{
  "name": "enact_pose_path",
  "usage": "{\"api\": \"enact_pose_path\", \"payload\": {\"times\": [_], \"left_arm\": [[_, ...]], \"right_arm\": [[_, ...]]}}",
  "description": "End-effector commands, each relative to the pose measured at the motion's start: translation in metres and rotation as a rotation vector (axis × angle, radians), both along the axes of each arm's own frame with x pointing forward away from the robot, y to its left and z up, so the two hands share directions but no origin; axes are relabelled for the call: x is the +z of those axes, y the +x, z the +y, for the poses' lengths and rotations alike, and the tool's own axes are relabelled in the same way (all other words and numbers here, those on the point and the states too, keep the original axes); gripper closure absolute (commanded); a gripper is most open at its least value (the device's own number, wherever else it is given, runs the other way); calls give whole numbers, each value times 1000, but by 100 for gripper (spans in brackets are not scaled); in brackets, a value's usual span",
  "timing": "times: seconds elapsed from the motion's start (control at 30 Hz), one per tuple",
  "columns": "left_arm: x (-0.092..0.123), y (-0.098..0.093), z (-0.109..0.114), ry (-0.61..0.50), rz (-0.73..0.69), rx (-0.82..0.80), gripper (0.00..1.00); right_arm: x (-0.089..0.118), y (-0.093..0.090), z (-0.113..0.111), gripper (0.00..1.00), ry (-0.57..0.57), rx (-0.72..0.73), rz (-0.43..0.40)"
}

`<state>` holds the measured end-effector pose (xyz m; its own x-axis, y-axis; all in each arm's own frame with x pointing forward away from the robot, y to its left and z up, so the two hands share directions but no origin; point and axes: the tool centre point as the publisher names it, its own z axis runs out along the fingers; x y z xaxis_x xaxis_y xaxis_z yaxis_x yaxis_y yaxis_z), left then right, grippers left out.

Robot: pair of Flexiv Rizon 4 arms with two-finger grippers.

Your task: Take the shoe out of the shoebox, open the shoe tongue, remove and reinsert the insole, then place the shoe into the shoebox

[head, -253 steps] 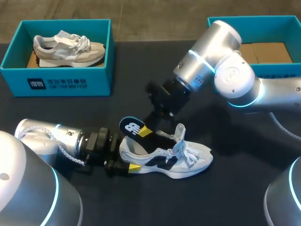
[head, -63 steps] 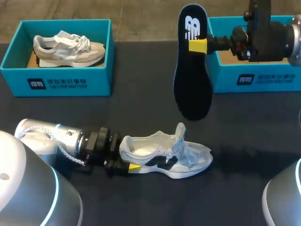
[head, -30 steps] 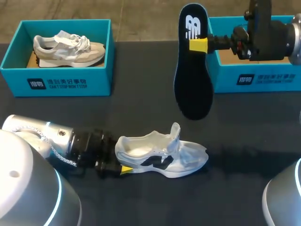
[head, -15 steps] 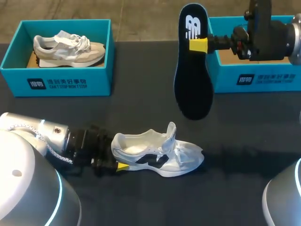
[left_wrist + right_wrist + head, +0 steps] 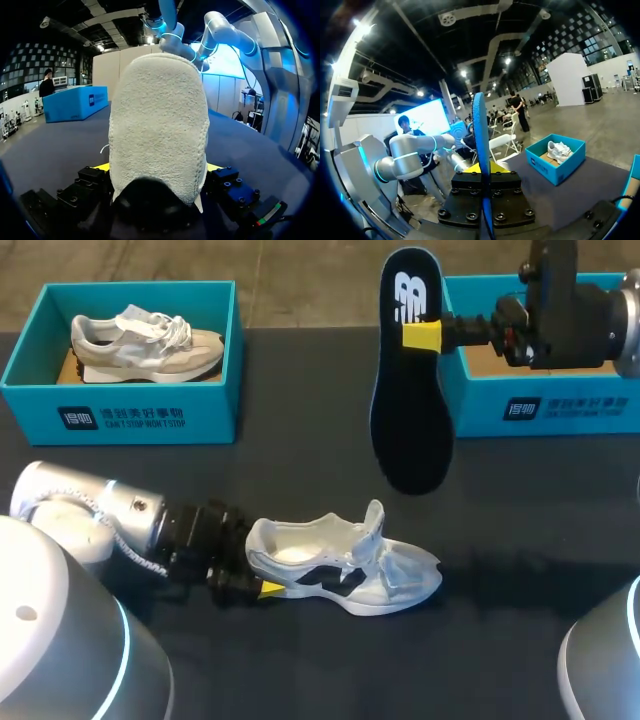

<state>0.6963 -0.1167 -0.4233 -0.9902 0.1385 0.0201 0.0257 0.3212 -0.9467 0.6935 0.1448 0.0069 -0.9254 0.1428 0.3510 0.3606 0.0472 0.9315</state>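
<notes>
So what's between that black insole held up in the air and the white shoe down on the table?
Nothing: in the head view only bare black tabletop shows between the insole and the shoe.

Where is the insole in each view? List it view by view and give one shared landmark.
Head view: the insole hangs upright from the right jaws, upper middle, above the table.
Left wrist view: not seen; the white shoe, its heel held in the left jaws, blocks the view ahead.
Right wrist view: edge-on, a thin blue strip clamped between the jaws.
Landmark: the shoebox holding a grey shoe, in head and right wrist views.
</notes>
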Motion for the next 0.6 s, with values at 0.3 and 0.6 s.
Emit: {"api": "enact_pose_path", "payload": {"times": [0.3, 0.6], "left_arm": [[8, 9, 2, -52, 21, -19, 0], [23, 11, 6, -3, 13, -13, 0]], "right_arm": [[-1, 1, 3, 100, 0, -1, 0], [-1, 1, 3, 100, 0, -1, 0]]}}
